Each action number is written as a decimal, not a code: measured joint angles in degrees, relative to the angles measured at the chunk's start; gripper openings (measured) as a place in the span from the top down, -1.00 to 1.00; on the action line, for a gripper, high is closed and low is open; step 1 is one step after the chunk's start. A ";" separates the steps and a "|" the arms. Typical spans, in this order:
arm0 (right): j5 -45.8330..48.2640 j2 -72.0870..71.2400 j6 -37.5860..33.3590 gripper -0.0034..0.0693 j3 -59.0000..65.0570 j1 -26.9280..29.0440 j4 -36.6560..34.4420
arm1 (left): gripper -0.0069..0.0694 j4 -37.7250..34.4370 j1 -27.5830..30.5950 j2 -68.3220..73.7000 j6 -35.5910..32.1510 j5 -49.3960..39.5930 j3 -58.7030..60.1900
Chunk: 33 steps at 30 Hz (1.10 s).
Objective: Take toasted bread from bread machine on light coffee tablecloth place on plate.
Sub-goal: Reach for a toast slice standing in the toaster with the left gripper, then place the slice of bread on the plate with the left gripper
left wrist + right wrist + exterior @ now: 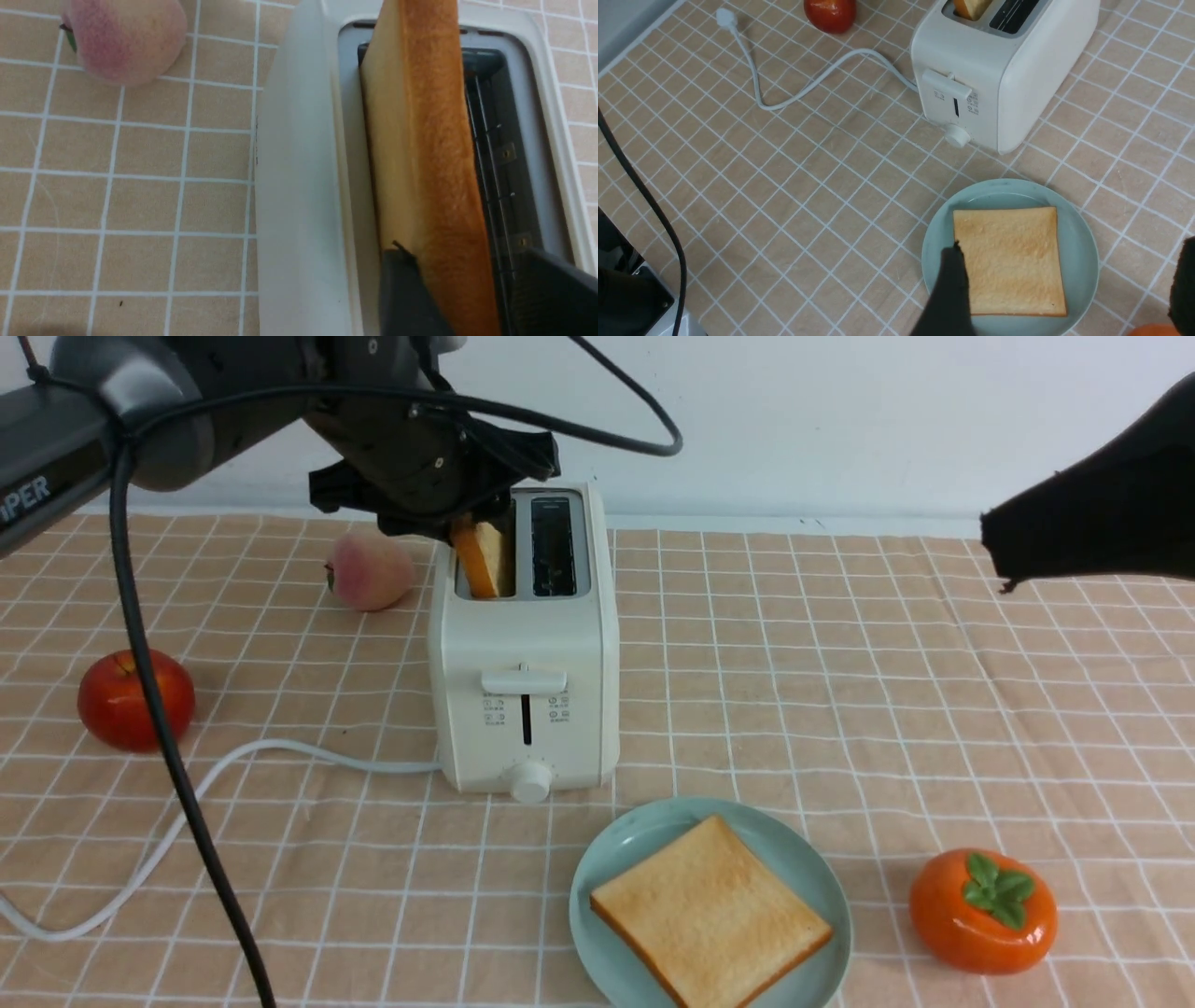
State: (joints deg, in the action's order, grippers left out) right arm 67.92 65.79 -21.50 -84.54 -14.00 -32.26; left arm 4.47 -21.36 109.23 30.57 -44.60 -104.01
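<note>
My left gripper [470, 523] is down over the bread machine [523, 644], at its left slot. One slice of toasted bread [420, 163] stands in that slot, sticking up and leaning a bit. My left wrist camera shows one dark finger [402, 298] touching the pale side of the slice. The other finger is very close on the far side. The view is cut off there, so I cannot tell if the fingers are pinching it.

The other slice [709, 910] lies flat on the plate [635, 840]. The plate sits on the light coffee tablecloth [840, 691], just in front of the bread machine. My right gripper [1066, 298] is up in the air with its fingers spread wide, holding nothing.

A peach [371, 569] sits just beside the bread machine. A red apple [135, 698] is farther left, and an orange fruit [982, 910] is near the plate.
</note>
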 joint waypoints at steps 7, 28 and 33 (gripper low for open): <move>0.00 0.00 0.00 -0.69 0.00 0.00 -0.05 | 0.66 0.02 0.00 -2.96 -3.12 -2.89 0.00; 4.48 -2.62 -0.81 -0.69 0.00 0.00 4.39 | 0.64 -66.69 -0.06 -33.08 -55.29 -8.22 40.02; 4.66 -2.62 -0.86 -0.69 0.00 0.00 5.40 | 0.64 -86.32 -0.06 -27.77 -75.44 -4.22 50.95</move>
State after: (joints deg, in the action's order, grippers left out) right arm 72.58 63.17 -22.36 -84.54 -14.00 -26.86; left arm -81.84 -21.42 81.46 -44.87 -48.82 -53.06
